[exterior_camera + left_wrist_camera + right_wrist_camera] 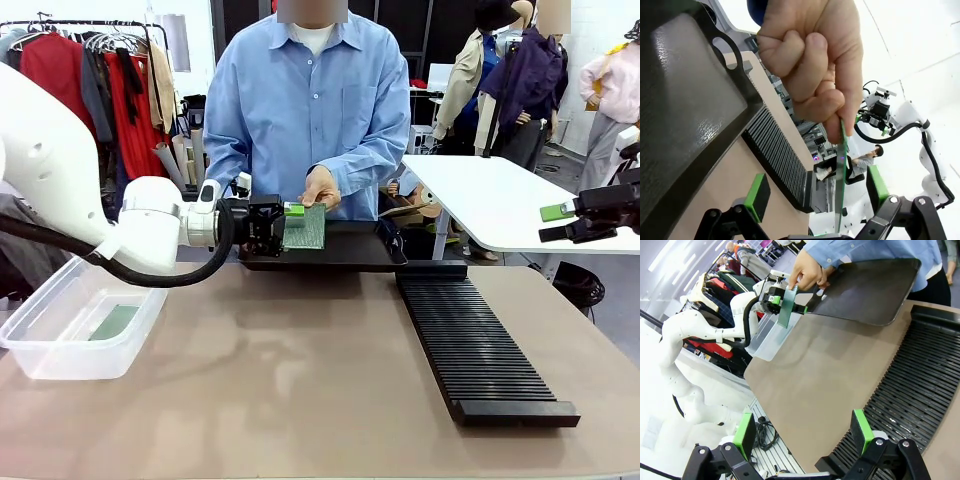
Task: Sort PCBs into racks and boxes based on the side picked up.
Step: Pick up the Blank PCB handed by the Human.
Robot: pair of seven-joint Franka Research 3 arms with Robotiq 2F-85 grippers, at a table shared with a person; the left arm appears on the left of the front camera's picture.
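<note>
A person's hand (322, 186) holds a dull-green PCB (305, 228) upright over the black tray. My left gripper (283, 225) is open around the board. In the left wrist view the PCB (841, 175) hangs edge-on between the green pads (757, 196), nearer the right-hand one, pinched from above by the hand (810, 65). Another PCB (113, 322) lies in the clear box (40, 345) at the left. The black rack (480, 350) runs down the table's right side. My right gripper (562, 214) hovers open at the far right, holding nothing.
A shallow black tray (345, 255) sits at the table's far edge in front of the person. A white side table (480, 195) stands behind my right gripper. Bare tabletop (300, 370) spreads between box and rack.
</note>
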